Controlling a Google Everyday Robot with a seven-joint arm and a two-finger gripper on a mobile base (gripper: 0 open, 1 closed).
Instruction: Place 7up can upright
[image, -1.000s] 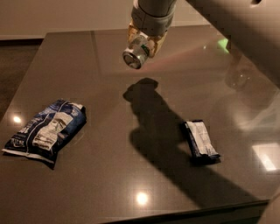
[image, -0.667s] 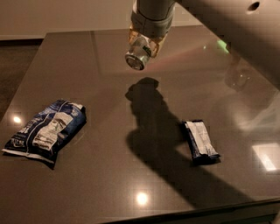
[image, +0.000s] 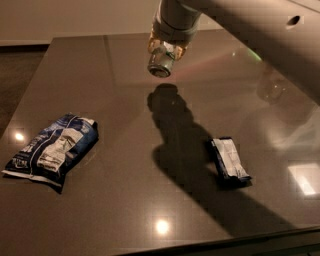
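The 7up can (image: 161, 62) is a small silver-white can with green markings and a shiny metal end facing down and towards me. My gripper (image: 164, 48) is shut on it and holds it tilted in the air above the far middle of the dark table (image: 125, 200). The can's shadow falls on the table just below it. The arm reaches in from the upper right.
A blue-and-white snack bag (image: 52, 150) lies at the left of the table. A smaller dark-and-white packet (image: 229, 160) lies at the right. The table's front edge runs along the bottom.
The gripper with the can has shifted slightly to the right; the can's tilt has changed. The bags have not moved.
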